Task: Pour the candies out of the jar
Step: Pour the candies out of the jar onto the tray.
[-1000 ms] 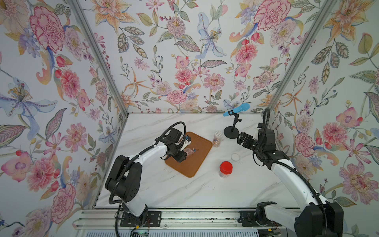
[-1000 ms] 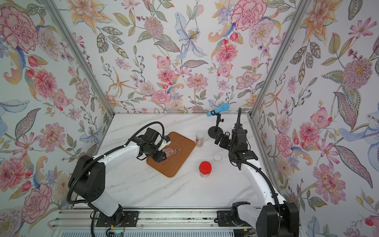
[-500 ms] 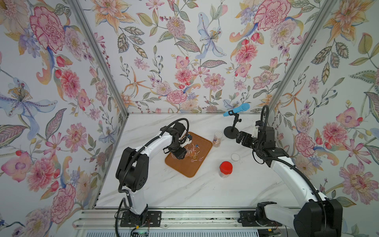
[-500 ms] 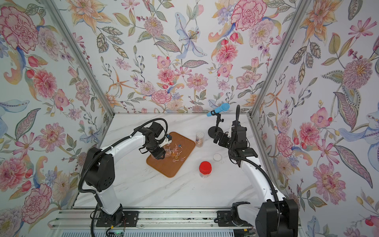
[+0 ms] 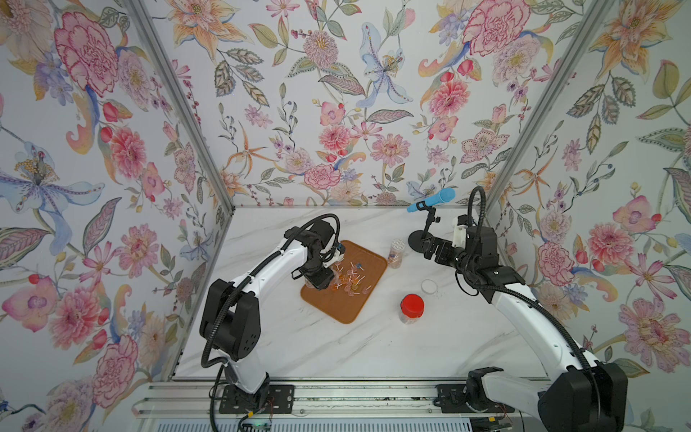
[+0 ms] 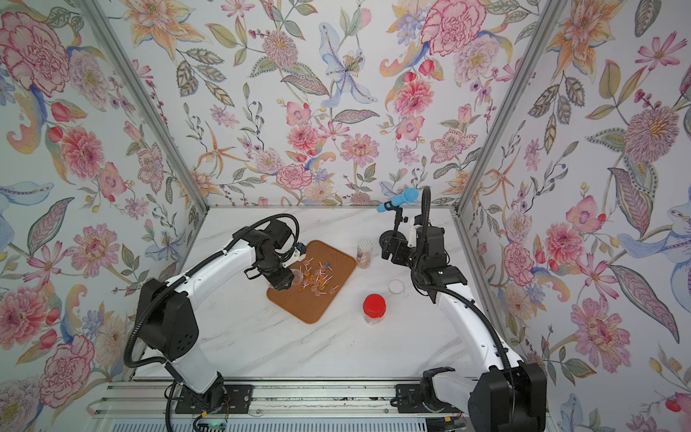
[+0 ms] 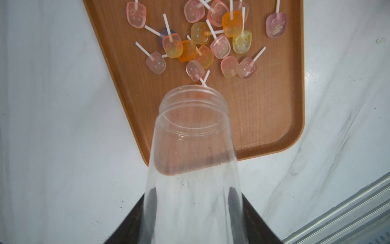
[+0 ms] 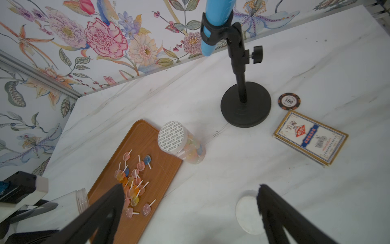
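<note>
1. While the left hand (image 5: 318, 276) is clamped around the clear jar (image 7: 191, 135), the jar lies tipped with its mouth low over the brown tray (image 7: 263, 118).
2. Candies (image 7: 200, 44) lie scattered on the tray just beyond the mouth. None show on the tabletop (image 5: 336, 348).
3. Jar body looks empty. A pink blur seen through the neck may be one last candy at the rim; cannot tell which side of it.
4. Right hand (image 8: 189, 190) is spread wide and holds nothing. It hovers near a white lid (image 8: 247, 213), well apart from the pour.
5. Risk: the nearest stick lies just at the jar's rim. A sideways sweep while righting the jar would likely drag candies toward the tray edge.
6. Risk: smooth plastic, gripped near the base. A slip would drop the jar onto the pile and scatter it.
7. Risk: a foil-sealed jar (image 8: 171, 137) stands just beside the tray. A right arm moving in could topple it.
</note>
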Tool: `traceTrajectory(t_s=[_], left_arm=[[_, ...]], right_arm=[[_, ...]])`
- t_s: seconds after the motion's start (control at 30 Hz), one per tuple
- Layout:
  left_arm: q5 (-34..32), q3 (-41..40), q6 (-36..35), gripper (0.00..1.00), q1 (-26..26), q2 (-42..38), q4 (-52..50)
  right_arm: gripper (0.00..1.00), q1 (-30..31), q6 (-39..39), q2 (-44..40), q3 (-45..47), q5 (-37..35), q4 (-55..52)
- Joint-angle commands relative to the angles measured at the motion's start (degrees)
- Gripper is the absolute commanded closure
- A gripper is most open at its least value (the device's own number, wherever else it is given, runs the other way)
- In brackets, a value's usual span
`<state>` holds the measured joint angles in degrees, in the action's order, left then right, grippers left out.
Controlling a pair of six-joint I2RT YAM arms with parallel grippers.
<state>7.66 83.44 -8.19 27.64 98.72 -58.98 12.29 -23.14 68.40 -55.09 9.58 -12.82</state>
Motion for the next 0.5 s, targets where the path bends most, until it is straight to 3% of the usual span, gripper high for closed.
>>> traceTrajectory(t_s=[0.0, 0.27, 0.47], left_arm=[[1.1, -1.0, -0.7, 1.0, -0.5, -3.3, 5.9], [13.2, -7.4, 4.3, 1.0, -0.7, -13.5, 34.2], [24.3, -22.2, 18.1, 1.0, -0.7, -20.6, 68.9]], right_arm=[[0.0, 0.6, -0.1, 0.7, -2.1, 8.4, 1.3], [0.0, 1.2, -1.6, -0.3, -3.6, 27.1, 7.0], [0.0, 4.0, -3.8, 0.1, -6.3, 32.3, 8.6]])
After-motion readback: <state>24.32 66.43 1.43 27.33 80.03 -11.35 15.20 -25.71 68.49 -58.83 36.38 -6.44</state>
